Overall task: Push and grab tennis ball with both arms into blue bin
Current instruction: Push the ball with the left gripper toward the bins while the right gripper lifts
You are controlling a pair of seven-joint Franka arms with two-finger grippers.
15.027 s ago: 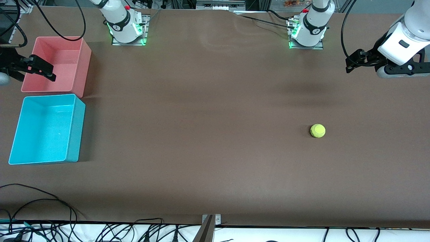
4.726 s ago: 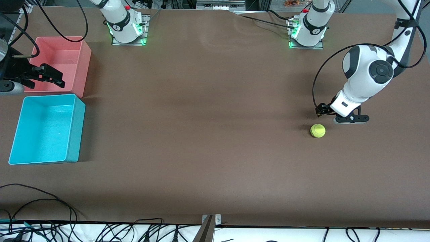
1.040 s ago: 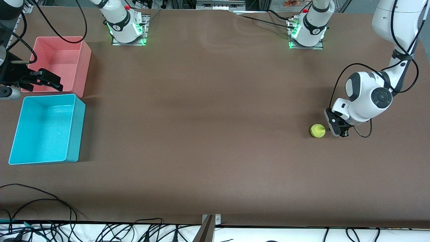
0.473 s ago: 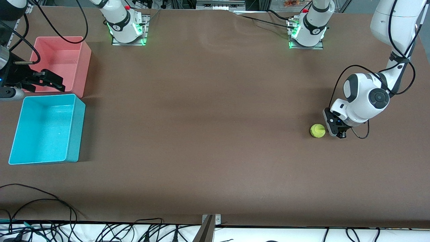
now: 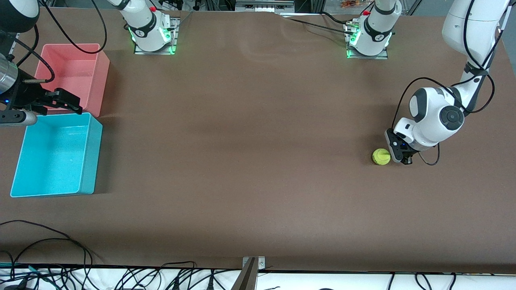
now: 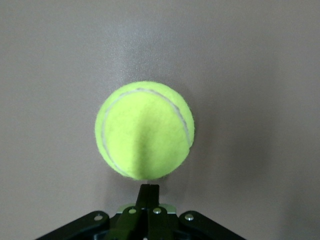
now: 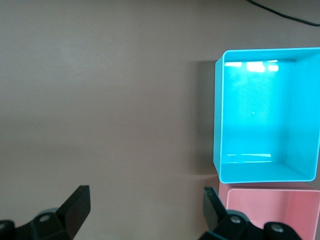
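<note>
The tennis ball [image 5: 381, 156] lies on the brown table toward the left arm's end. My left gripper [image 5: 391, 154] is low beside it and shut with nothing held. In the left wrist view the gripper [image 6: 149, 187] has its closed tips right at the ball [image 6: 145, 130], touching it or nearly so. The blue bin [image 5: 56, 155] stands empty at the right arm's end. My right gripper [image 5: 68, 104] hangs open and empty over the line where the blue bin meets the pink one. Its wrist view shows the gripper [image 7: 145, 205] over bare table, with the blue bin [image 7: 255, 110] close by.
A pink bin [image 5: 76, 68] [image 7: 272, 210] sits against the blue one, farther from the front camera. The two arm bases [image 5: 152, 34] [image 5: 369, 38] stand at the table's back edge. Loose cables [image 5: 48, 241] trail over the front edge, and a metal bracket [image 5: 252, 266] sits there.
My left gripper has crept closer to the ball until its tips reach it; the ball has not moved. The right gripper has drifted slightly toward the blue bin.
</note>
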